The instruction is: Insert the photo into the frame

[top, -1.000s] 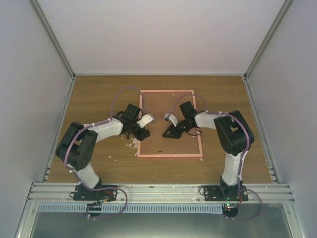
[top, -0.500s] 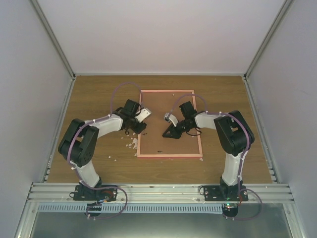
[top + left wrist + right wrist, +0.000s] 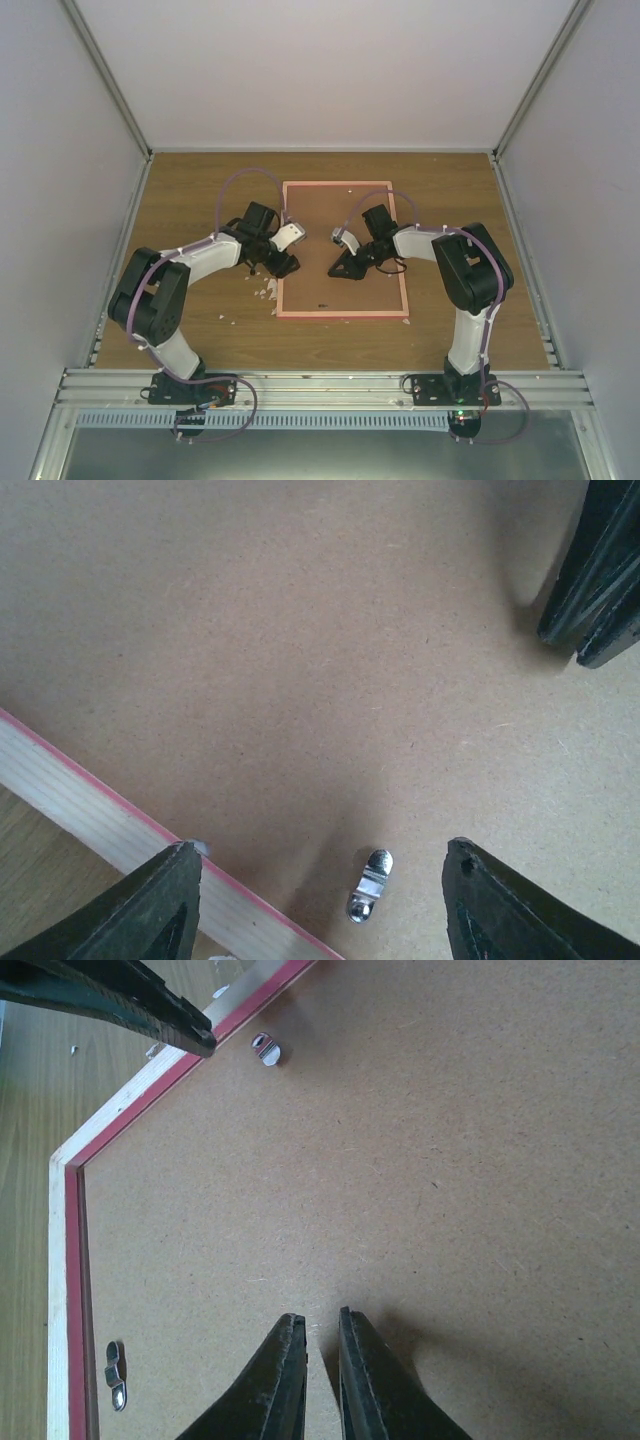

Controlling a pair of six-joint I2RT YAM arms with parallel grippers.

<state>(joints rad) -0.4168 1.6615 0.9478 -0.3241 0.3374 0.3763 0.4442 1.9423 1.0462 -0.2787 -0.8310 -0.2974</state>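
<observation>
- Left arm shifts: the left claw (image 3: 322, 850) sits a touch further over the frame's left edge than half a second ago, after pulling back from its spot a second ago; its shoulder link swings outward.
- Frame (image 3: 342, 315) lies face down mid-worktop (image 3: 200, 190), with the brown board (image 3: 340, 215) filling its back. The photo is not visible; presumably it is under the board.
- Left claw: released, fingers wide apart, hanging above the board beside the left rail. A small metal clip (image 3: 368, 885) lies between the fingers, nearer the right one.
- Right claw (image 3: 320, 1315): clenched to a thin slit, nothing in it, tips on or just above the board.
- Step in hand, as judged: turn the clip to lock the board.
- To do it well: come down straight over the clip and push its free end with one fingertip rather than pinch it. Keep off the pink rail, and let the right claw hold the board flat so it does not lift or slide.
- Versus earlier: the right arm, frame and board show no change, and the crumbs left of the frame are undisturbed.
</observation>
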